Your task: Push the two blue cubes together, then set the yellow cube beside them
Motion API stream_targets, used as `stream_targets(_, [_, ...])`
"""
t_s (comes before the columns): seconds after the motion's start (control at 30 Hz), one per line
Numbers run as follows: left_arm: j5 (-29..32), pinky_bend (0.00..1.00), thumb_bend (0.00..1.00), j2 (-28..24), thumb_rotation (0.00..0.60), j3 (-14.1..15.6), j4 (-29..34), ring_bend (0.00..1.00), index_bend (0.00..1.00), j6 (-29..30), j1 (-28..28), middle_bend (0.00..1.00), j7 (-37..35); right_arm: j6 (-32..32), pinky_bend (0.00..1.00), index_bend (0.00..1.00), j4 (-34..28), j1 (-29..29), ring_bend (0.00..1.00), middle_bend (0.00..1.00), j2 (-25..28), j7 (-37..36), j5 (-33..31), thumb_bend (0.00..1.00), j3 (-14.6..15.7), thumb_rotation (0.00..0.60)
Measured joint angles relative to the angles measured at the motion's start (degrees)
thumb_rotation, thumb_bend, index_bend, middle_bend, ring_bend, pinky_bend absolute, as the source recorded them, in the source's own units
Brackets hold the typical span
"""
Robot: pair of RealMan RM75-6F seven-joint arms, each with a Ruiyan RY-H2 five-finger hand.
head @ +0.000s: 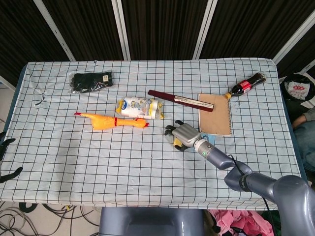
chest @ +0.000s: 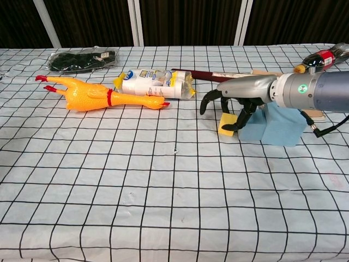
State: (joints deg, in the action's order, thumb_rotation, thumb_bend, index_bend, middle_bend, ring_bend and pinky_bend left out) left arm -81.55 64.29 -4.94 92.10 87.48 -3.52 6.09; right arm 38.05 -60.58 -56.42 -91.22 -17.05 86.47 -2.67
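I'm on the last step: my right hand [chest: 232,109] grips the yellow cube [chest: 226,124] beside the blue cubes [chest: 272,124] (already joined). Next I'd let go cleanly.

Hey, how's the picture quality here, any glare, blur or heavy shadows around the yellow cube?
Head view: even light, sharp, no glare; the right hand hides most of the yellow cube. Chest view: yellow cube crisp, a soft shadow under the hand, and the table's grid lines bow slightly toward the edges.
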Motion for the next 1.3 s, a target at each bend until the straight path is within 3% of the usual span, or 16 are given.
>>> stream_targets(0.5, [-0.02,0.00,0.04,-0.08,0.600,0.04,0.07,0.00,0.22,-0.06,0.01,0.07,-0.12,0.44,0.06,0.22,-2.43,-0.21,0.34,0.10,1.03,3.33,-1.98,0.34,-1.63,0.600])
stream_targets(0.63, [-0.05,0.00,0.05,-0.13,0.600,0.03,0.04,0.00,0.22,-0.13,-0.03,0.07,-0.20,0.67,0.06,0.21,-4.33,-0.26,0.37,0.15,2.13,4.71,-2.83,0.32,-2.40,0.600])
stream_targets(0.7, [-0.08,0.00,0.05,-0.14,0.600,0.04,0.02,0.00,0.22,-0.15,-0.04,0.07,-0.31,0.90,0.06,0.21,-5.61,-0.26,0.41,0.23,2.89,5.87,-3.31,0.32,-2.86,0.600])
stream_targets(0.73, [-0.11,0.00,0.05,-0.16,0.600,0.06,0.01,0.00,0.22,-0.15,-0.04,0.07,-0.38,1.04,0.09,0.21,-6.29,-0.24,0.43,0.26,3.26,6.45,-3.52,0.32,-3.05,0.600])
stream_targets(0.93, [-0.32,0.00,0.05,-0.24,0.600,0.13,-0.03,0.00,0.22,-0.16,-0.05,0.07,-0.69,2.43,0.52,0.21,-12.26,0.01,0.67,0.56,6.43,13.34,-5.47,0.32,-4.49,0.600])
stream_targets(1.1, [-0.38,0.00,0.05,-0.23,0.600,0.13,-0.14,0.00,0.22,-0.16,-0.07,0.07,-0.77,2.80,0.85,0.35,-19.53,0.26,0.95,0.84,9.85,19.36,-9.10,0.32,-5.74,0.600])
stream_targets(1.2, [-0.42,0.00,0.05,-0.22,0.600,0.14,-0.20,0.00,0.22,-0.15,-0.08,0.07,-0.81,2.37,0.98,0.41,-23.70,0.23,1.00,0.97,12.23,23.50,-12.27,0.35,-6.26,0.600])
stream_targets(1.3, [-0.49,0.00,0.05,-0.23,0.600,0.18,-0.21,0.00,0.22,-0.16,-0.07,0.07,-0.90,1.67,1.00,0.44,-27.23,-0.14,1.00,1.00,14.32,28.57,-16.49,0.36,-6.33,0.600])
